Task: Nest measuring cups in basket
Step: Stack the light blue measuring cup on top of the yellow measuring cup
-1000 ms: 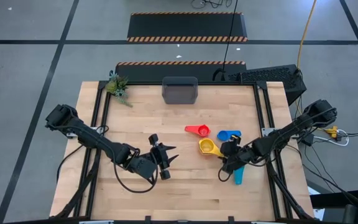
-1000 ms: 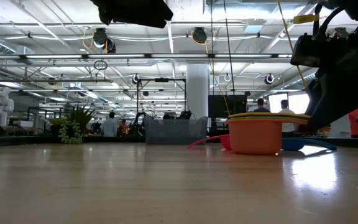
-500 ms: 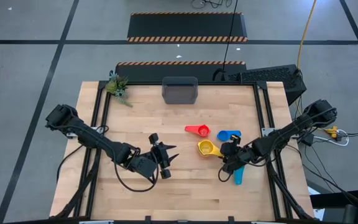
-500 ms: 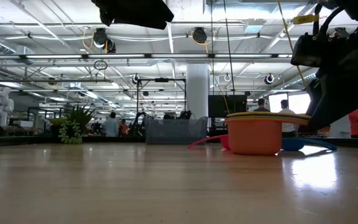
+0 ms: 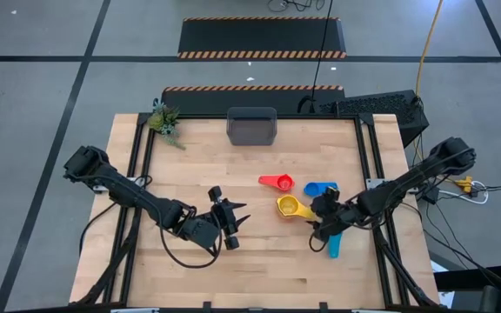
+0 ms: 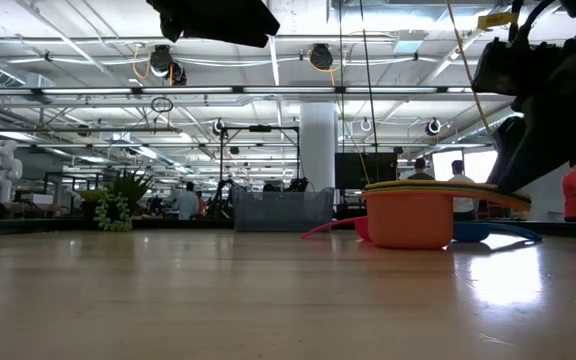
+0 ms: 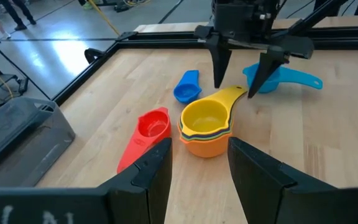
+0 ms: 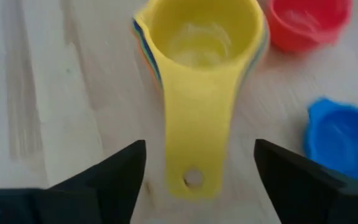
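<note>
orange cup stack [image 6: 409, 218], grey basket [image 6: 282, 211] behind

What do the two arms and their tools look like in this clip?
Both arms are dark, jointed and slim, each with a thin black cable looping alongside. The left tool and right tool are black too, each ending in two flat, tapering fingers. No markings are legible.

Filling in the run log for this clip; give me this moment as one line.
right end effector: open, above yellow cup's handle | yellow cup: nested in orange stack | left end effector: idle mid-table | basket: far edge
</note>
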Controlling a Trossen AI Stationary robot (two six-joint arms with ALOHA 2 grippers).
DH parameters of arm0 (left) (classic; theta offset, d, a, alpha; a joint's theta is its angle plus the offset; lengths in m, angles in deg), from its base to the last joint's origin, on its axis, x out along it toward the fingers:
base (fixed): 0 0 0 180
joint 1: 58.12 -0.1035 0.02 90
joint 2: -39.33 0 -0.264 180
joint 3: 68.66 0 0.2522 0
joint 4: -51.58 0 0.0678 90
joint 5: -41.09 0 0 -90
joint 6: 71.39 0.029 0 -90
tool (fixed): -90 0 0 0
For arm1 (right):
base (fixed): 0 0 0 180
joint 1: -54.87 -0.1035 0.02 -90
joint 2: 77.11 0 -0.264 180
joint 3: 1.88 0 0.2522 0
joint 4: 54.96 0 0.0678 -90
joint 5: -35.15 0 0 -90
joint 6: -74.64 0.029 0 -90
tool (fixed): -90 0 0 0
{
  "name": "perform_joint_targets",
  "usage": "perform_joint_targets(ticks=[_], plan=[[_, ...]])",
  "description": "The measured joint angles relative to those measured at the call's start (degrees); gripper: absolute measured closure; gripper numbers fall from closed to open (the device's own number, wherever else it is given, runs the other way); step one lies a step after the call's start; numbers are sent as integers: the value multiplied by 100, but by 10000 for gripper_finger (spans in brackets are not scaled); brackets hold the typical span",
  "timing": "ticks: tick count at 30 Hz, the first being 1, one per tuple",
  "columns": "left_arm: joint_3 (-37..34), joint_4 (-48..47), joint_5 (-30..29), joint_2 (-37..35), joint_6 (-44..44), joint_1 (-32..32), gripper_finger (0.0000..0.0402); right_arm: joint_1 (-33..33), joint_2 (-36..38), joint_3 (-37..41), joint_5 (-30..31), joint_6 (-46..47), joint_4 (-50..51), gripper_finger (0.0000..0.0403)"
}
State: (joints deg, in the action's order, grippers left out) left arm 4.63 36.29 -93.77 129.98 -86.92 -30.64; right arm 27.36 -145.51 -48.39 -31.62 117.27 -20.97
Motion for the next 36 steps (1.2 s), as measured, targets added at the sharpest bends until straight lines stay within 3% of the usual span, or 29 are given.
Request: perform_joint_targets(ticks=[11, 16, 19, 27, 31, 36], plan=[[-2, 16, 238, 0, -7, 60, 243, -603, 194, -965, -121, 1167, 2380, 97], [0, 24, 241, 0, -9, 127, 243, -1051, 194, -1281, -575, 1961, 3069, 96], [0, 26, 241, 0, -11, 166, 243, -1352, 192, -1284, -834, 2406, 3145, 96], [0, 27, 241, 26, -4, 249, 243, -2455, 188, -1284, -847, 3710, 3029, 96], [0, 78, 238, 26, -63, 288, 243, -3022, 92, -1280, -615, 4273, 2814, 96], [0, 146, 240, 26, -114, 372, 243, -3475, -268, -1278, -376, 4325, 2276, 96]])
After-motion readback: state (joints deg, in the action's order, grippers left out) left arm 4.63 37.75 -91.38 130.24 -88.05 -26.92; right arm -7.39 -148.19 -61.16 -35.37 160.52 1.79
